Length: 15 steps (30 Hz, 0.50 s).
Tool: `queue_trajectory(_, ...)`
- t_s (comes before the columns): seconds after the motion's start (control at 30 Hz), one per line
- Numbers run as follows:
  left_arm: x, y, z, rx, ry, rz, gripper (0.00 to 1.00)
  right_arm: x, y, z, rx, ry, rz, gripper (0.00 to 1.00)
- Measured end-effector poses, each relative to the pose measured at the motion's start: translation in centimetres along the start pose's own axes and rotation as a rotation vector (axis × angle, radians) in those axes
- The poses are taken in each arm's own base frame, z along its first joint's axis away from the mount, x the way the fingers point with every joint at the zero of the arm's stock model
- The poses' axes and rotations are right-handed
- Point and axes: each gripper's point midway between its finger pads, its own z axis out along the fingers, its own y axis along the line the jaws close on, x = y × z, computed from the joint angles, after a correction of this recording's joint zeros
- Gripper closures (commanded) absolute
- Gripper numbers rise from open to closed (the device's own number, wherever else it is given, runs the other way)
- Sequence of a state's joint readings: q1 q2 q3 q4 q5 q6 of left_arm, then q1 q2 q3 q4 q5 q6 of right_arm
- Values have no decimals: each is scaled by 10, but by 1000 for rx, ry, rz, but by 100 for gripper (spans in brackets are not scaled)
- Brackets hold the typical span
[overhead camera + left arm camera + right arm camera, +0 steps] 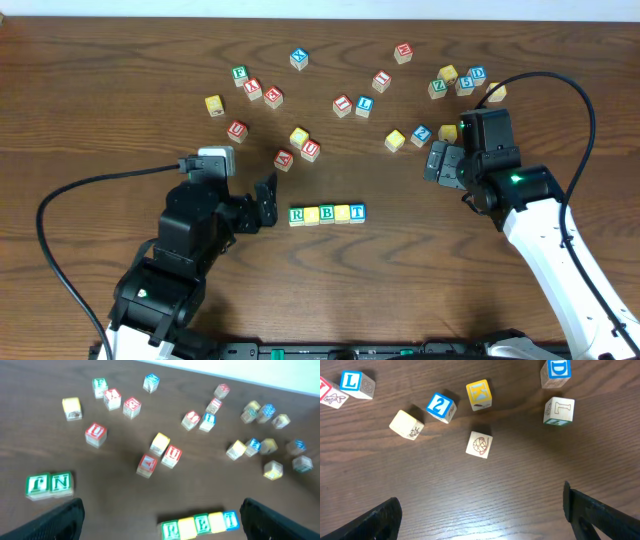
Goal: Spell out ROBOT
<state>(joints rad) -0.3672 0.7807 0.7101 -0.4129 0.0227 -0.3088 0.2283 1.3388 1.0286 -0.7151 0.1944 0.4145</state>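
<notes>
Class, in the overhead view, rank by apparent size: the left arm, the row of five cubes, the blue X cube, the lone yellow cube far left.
1. left arm, nearer the camera, so enlarged.
2. row of five cubes.
3. blue X cube and lone yellow cube: alike, no ranking.

Both arms are reaching inward, with fingers spread wide and gripping nothing.
The left arm (pixel 185 250) is stretching in from the near left edge with its black wrist pointing rightward, and the left fingers (pixel 265 190) are standing fully apart. The right arm (pixel 560 250), white along its forearm, is angling in from the near right corner with its wrist pointing left, and the right fingers (pixel 436 160) are gaping just as wide.
</notes>
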Motion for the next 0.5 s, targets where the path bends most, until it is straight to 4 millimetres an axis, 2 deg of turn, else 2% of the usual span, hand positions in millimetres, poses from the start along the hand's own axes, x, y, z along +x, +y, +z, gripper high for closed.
queue_trajectory(0.1, 9, 4, 0, -14, 35, 1, 2, 0, 0, 0, 0, 0, 0, 1)
queue_trajectory(0.37, 7, 3, -1, -10, 26, 1, 2, 0, 0, 0, 0, 0, 0, 1)
queue_trajectory(0.5, -1, 0, -15, 10, -24, -1, 2, 0, 0, 0, 0, 0, 0, 1)
